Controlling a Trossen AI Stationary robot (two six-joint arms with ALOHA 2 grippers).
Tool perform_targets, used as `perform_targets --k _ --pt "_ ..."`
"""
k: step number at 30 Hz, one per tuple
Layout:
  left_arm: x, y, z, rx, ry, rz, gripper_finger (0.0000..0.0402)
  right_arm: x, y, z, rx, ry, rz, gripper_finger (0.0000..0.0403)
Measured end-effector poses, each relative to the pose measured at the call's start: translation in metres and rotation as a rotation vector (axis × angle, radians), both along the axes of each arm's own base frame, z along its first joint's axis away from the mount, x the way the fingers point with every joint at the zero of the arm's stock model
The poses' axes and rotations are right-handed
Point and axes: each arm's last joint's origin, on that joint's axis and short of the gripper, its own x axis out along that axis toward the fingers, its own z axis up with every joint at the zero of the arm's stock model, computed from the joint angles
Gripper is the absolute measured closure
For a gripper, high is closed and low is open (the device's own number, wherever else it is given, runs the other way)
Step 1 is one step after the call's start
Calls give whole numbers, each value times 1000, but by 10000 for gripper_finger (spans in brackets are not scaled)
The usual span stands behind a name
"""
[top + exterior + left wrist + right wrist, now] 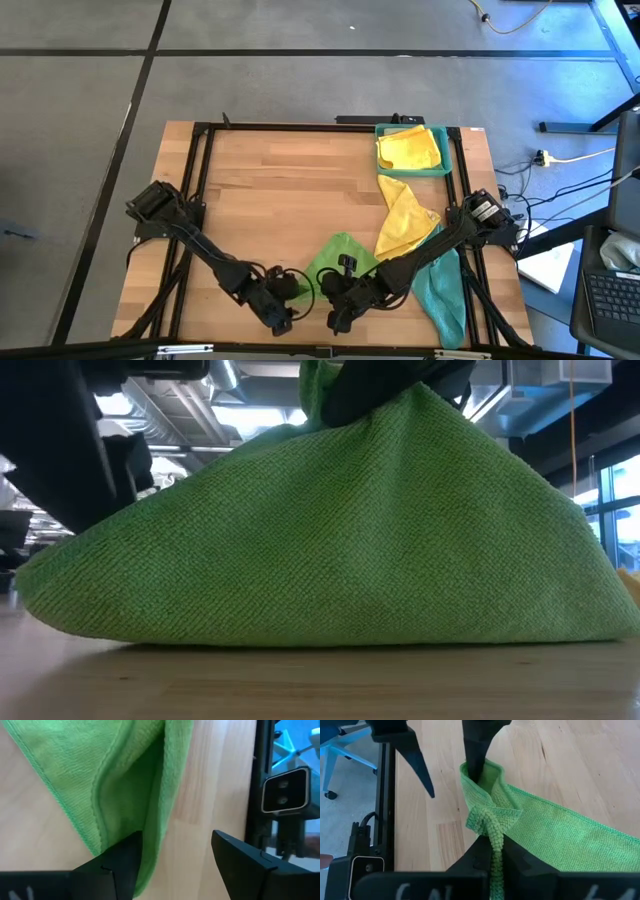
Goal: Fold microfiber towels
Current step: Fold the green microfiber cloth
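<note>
- wood counter [270, 190], black frame round it
- teal tray [441, 168] at far right corner
- on the counter: green towel [340, 255], yellow towel [405, 222], teal towel [442, 295]

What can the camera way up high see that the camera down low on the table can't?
Only the high view shows the teal tray holding a folded yellow towel, another yellow towel, a teal towel, and both arms: the left gripper open, the right gripper shut on the cloth. Only the low view shows ceiling pipes in the room behind. Both show the green towel on the wooden table.
</note>
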Motion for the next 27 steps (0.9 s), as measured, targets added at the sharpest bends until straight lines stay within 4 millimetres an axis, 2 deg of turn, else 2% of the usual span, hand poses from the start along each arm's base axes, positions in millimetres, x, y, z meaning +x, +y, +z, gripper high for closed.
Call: perform_targets --k 8,12,17,22,27 --pt "-5 6 16 -9 0 8 171 0 0 0 -1 0 1 397" --pt "-13 14 28 57 7 41 171 0 0 0 -1 0 2 385" --pt "-19 18 26 124 46 43 171 0 0 0 -4 1 5 387" --pt "-10 16 25 97 12 -13 171 0 0 0 -6 1 6 396" --pt "-2 23 14 56 45 -25 170 0 0 0 -5 1 5 381"
